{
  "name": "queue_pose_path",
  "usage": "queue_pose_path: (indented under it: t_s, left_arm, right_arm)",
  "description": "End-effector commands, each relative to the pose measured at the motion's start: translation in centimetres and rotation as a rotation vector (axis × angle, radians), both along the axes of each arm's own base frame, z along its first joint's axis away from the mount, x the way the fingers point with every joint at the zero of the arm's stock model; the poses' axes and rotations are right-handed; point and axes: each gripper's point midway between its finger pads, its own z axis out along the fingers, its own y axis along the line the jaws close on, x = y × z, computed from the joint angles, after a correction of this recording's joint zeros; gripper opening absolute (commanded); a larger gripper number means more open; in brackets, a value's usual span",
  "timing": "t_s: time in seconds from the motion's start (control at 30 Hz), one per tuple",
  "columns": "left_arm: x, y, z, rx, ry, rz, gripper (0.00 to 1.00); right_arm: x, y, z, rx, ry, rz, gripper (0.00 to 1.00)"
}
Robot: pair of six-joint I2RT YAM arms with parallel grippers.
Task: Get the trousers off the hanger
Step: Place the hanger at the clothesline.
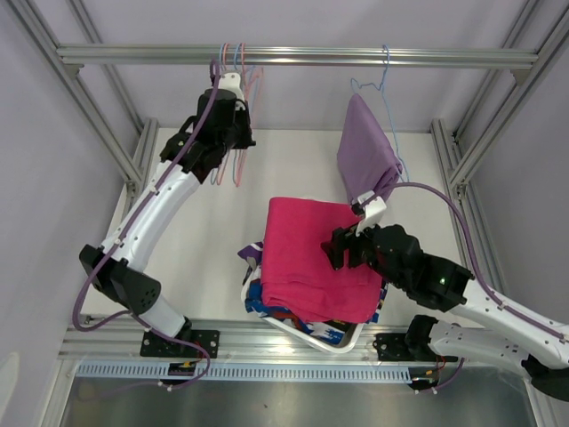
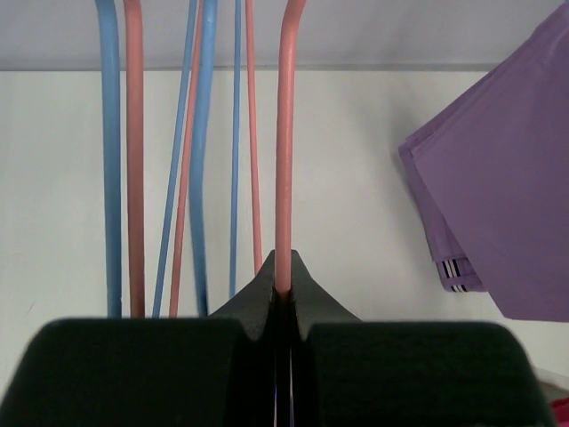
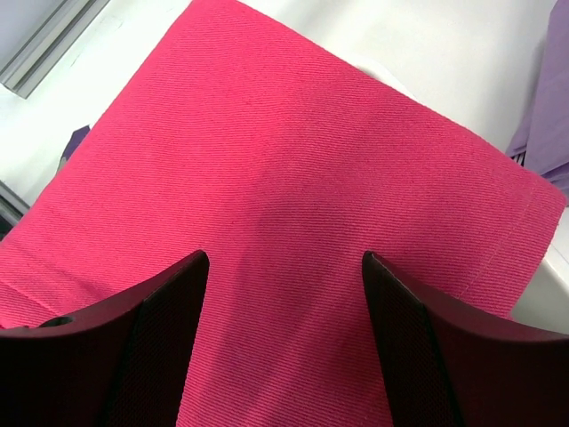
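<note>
From above, the lilac trousers (image 1: 366,147) hang on a blue hanger (image 1: 384,76) from the rail (image 1: 311,57). The bright pink trousers (image 1: 311,258) top a pile in a white basket (image 1: 298,333).

Left wrist: the left claw (image 2: 283,295) is clamped on a salmon hanger wire (image 2: 284,133).

Right wrist: the right claw (image 3: 284,263) gapes wide over the bright pink trousers, holding nothing.

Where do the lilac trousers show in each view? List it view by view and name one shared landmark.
Top external: lilac trousers hang upper right of centre, on a blue hanger.
Left wrist: they fill the right side, striped cuff at the lower corner.
Right wrist: only a sliver at the right edge.
Shared landmark: the white tabletop.
</note>
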Motion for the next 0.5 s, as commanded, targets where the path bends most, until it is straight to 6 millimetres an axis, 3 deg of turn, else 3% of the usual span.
queue_pose_path:
  t_s: [0.0, 0.17, 0.33, 0.47]
  left_arm:
    - [-0.8, 0.6, 0.4, -0.043, -0.012, 0.009, 0.01]
    - [-1.3, 0.7, -0.4, -0.051, 0.003, 0.011, 0.03]
    - [-2.2, 1.0, -0.1, -0.064, 0.003, 0.009, 0.34]
    - [-3.4, 1.5, 0.8, -0.078, -0.007, 0.009, 0.4]
  right_arm:
    - [-0.3, -0.2, 0.1, 0.023, 0.006, 0.006, 0.74]
    - [-0.7, -0.8, 0.1, 0.032, 0.009, 0.003, 0.74]
    - [-0.8, -1.1, -0.1, 0.032, 0.011, -0.003, 0.74]
    - [-0.8, -1.0, 0.1, 0.041, 0.008, 0.003, 0.75]
